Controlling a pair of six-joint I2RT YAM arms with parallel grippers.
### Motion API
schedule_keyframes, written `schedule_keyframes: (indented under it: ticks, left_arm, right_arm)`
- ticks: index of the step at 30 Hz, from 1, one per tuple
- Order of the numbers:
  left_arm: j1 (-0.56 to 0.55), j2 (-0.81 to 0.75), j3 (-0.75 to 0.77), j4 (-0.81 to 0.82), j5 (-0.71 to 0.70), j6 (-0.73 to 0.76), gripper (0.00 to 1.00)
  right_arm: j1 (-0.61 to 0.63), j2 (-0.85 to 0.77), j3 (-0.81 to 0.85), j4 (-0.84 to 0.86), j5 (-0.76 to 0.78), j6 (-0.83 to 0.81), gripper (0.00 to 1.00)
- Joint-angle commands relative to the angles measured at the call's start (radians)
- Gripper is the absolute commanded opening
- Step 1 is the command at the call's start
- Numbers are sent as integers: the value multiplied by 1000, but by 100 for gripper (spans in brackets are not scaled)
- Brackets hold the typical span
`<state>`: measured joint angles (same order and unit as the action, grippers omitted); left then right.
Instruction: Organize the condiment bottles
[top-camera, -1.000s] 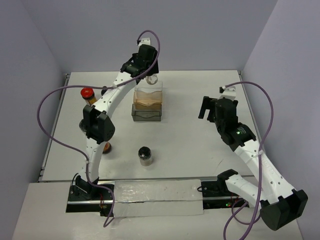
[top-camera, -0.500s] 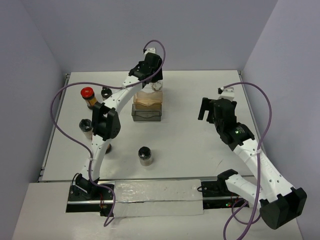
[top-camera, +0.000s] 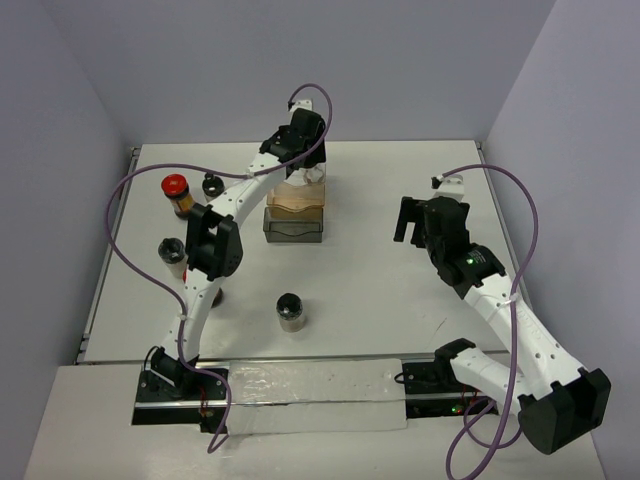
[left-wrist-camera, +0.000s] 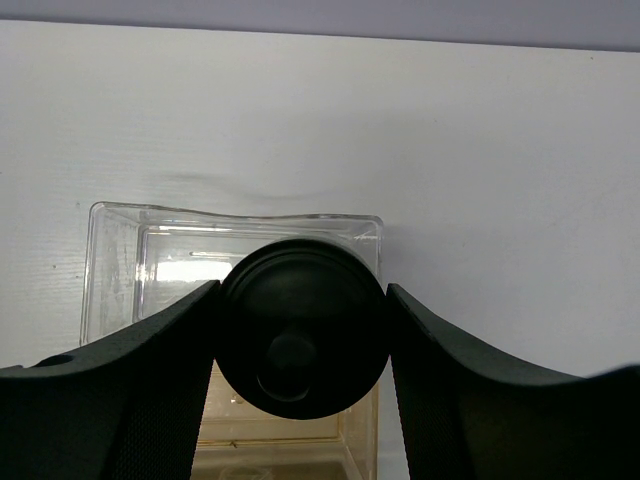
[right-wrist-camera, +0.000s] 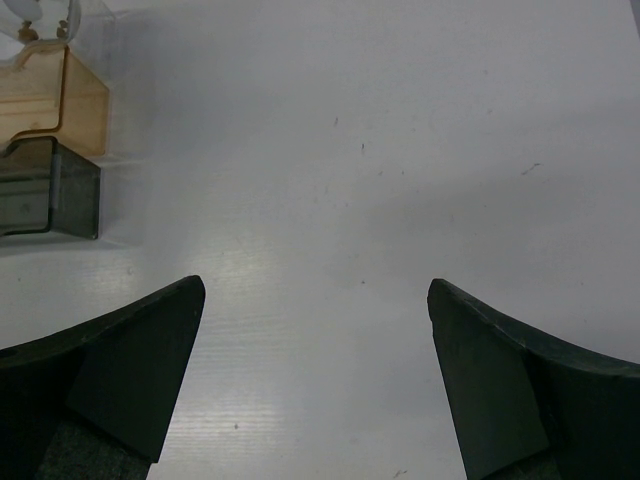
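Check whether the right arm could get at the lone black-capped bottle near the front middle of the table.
Probably yes: the right gripper is open and empty, and only bare table lies between it and the black-capped bottle.

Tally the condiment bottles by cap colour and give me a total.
Black-capped bottles: 4, the first held in the left gripper
Red-capped bottle: 1
Hidden-cap bottle, mostly under the left arm, cap colour not visible: 1
Total: 6
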<state>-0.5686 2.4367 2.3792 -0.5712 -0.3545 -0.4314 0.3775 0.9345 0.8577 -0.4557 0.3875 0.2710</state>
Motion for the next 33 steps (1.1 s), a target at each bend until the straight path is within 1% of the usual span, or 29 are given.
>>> schedule_keyframes:
  ticks: [1,6,7,10,11,12,13,14,15,16,18,20,24,28,31,33]
  left_arm:
    - [-7,-7,-10,82,10,21,10]
    - [-8,7,-22,74,18,32,11]
    - [-8,9,-22,72,20,34,13]
    - [-8,12,-27,67,30,40,28]
    - [-8,12,-32,68,34,43,41]
    - [-7,12,-36,68,40,46,52]
    - [-8,12,-38,67,47,48,67]
    - [-8,10,-38,66,53,49,75]
    - [-8,9,-38,65,58,49,81]
    - [-8,6,-38,65,64,49,90]
    - [-8,2,-38,62,66,51,96]
    - [-8,-12,-38,59,68,52,99]
    - [-11,-67,-42,62,52,35,100]
    - [-13,-171,-46,50,32,30,100]
    - [-10,-280,-119,44,-59,47,99]
    - [-2,-372,-216,44,-130,56,99]
  right_arm:
    - [8,1,-8,28,-3,-1,100]
    - [8,-1,-7,27,-5,-1,100]
    - [8,-3,-7,26,-4,-1,100]
    - [8,-5,-8,26,-6,-1,100]
    - [8,-7,-7,26,-6,-1,100]
    - [8,-9,-8,25,-6,-1,100]
    - [9,-11,-8,25,-7,-1,100]
    - [8,-12,-9,23,-6,-1,100]
    - [8,-14,-9,22,-6,-1,100]
    - [8,-16,-9,22,-6,-1,100]
    - [8,-17,-8,19,-6,-1,100]
    - [8,-23,-6,16,-6,-1,100]
    - [8,-30,-7,13,-12,-1,100]
    - [8,-38,-8,17,-16,-1,100]
    - [8,-42,-6,18,-19,-1,100]
    - [9,-48,-9,22,-20,-1,100]
